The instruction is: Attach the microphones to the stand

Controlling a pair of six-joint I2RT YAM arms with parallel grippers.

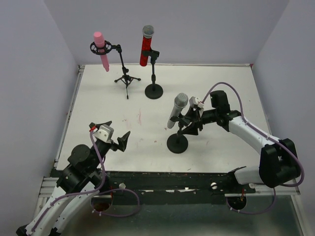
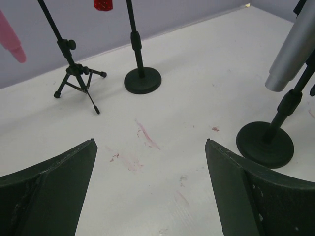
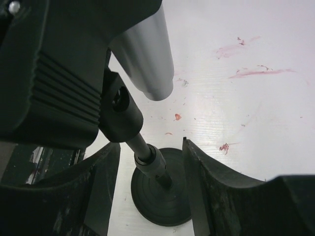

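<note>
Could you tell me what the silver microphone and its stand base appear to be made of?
The silver microphone: smooth satin body with soft highlights, probably metal or metallic-painted plastic. Its stand base: matte black disc, possibly painted metal, unconfirmed.

No lettering, number, brand or sign can be read in any view. The slim silver-grey stick microphone point(image 1: 176, 113), the all-pink stick microphone point(image 1: 102, 51) and the red stick microphone with a silver mesh head point(image 1: 145, 46) appear to have plain bodies, as far as these small, partly cropped views show. The reddish marks point(image 2: 146, 136) on the white tabletop point(image 2: 197, 88) are smears (not writing).
</note>
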